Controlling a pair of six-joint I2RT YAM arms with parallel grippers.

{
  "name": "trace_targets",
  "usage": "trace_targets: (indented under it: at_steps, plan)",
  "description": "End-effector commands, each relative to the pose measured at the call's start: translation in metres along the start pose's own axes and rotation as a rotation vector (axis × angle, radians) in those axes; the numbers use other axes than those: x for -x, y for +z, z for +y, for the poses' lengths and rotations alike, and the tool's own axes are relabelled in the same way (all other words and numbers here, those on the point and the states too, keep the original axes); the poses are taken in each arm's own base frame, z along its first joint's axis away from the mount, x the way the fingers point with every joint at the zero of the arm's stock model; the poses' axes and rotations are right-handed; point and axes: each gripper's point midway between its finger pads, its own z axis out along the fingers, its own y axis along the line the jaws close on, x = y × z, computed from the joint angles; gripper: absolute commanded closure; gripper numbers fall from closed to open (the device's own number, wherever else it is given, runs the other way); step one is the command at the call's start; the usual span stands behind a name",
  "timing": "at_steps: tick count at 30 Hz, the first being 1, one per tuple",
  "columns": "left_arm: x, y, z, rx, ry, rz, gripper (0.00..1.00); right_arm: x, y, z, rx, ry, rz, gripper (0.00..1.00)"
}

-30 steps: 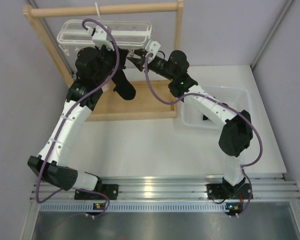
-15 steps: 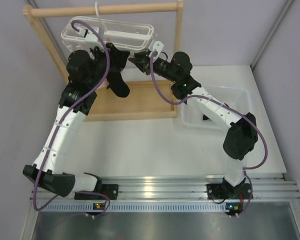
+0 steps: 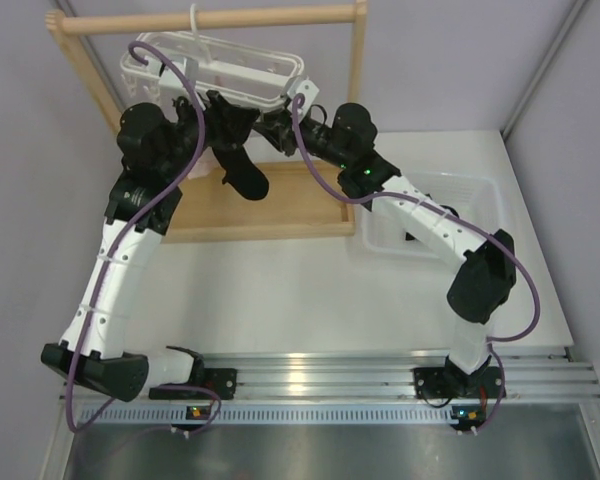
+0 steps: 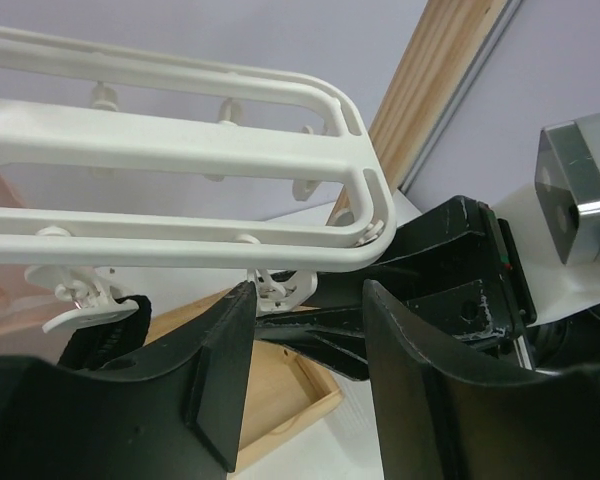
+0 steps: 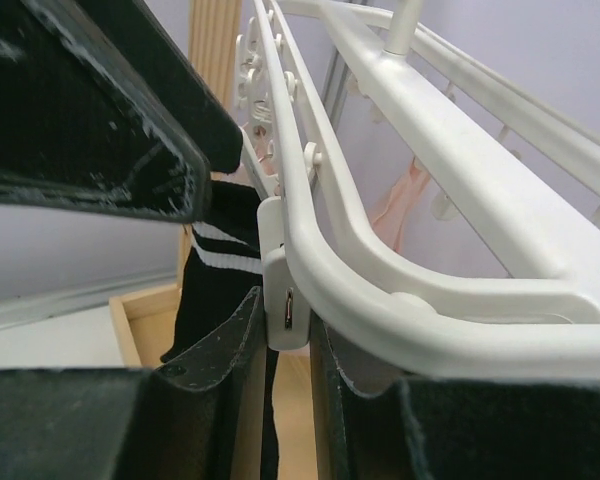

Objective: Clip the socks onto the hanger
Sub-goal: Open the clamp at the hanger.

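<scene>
Left arm: extended up and forward, elbow bent. The left gripper [image 4: 308,308] sits directly beneath the white plastic oblong-frame hanger [image 4: 180,135]. Its matte black, scuffed fingers [image 4: 215,375] stand well apart and hold nothing. One small white dangling clip [image 4: 280,285] hangs just beyond the gap.

Right arm: reaching across from the right, meeting the left arm under the hanger's end. The right gripper [image 5: 286,325] is closed tight on a small white plastic peg with a metal spring [image 5: 284,275].

The limp black fabric sock with two white stripes [image 5: 212,262] hangs below the hanger, just behind that peg. Its top lies at a neighbouring clip [image 4: 78,303]; whether that clip grips it cannot be confirmed.

The hanger hooks over the round rod of the pale wooden rack [image 3: 210,18].
</scene>
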Motion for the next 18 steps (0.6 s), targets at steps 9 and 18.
trace_targets:
  at_steps: [9,18]
  plan:
    - [-0.010,0.012,0.002,-0.019,0.001,0.049,0.49,0.040,-0.002,0.004,-0.035,-0.010,-0.032,1.00]
    - [-0.007,0.026,0.009,-0.001,-0.020,0.004,0.55,0.043,0.001,0.008,-0.021,-0.012,-0.049,1.00]
